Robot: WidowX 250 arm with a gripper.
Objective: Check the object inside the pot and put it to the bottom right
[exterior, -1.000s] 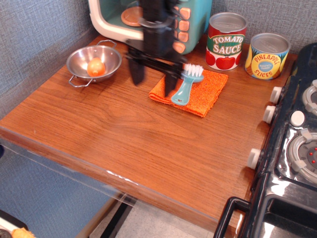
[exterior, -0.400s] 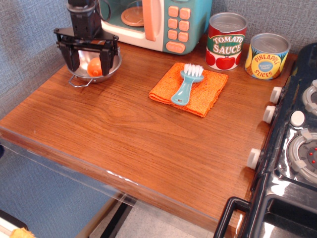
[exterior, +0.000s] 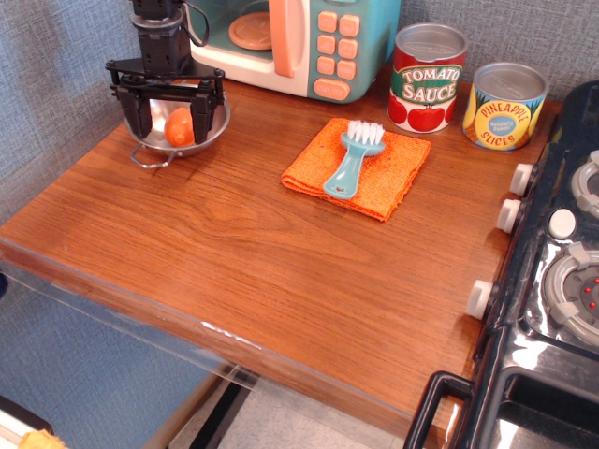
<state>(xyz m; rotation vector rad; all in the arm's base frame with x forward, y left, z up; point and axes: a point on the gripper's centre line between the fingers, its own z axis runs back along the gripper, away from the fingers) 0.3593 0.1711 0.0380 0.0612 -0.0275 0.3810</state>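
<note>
Far left on the wooden counter (exterior: 281,253): steel pot (exterior: 159,142) with orange toy (exterior: 180,128) resting inside, between the spread fingers of the gripper (exterior: 169,120) and gripped by neither. Jaws wide apart, straddling the pot's bowl from above, one finger left of the toy, one right. Well to the right, orange cloth (exterior: 388,182) under blue brush (exterior: 351,164).

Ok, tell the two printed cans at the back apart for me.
The tomato sauce can is red and stands taller; the pineapple slices can is yellow and blue and shorter. The tomato sauce can sits nearer the toy microwave, the pineapple slices can nearer the stove. Both stand upright with grey tops.
</note>
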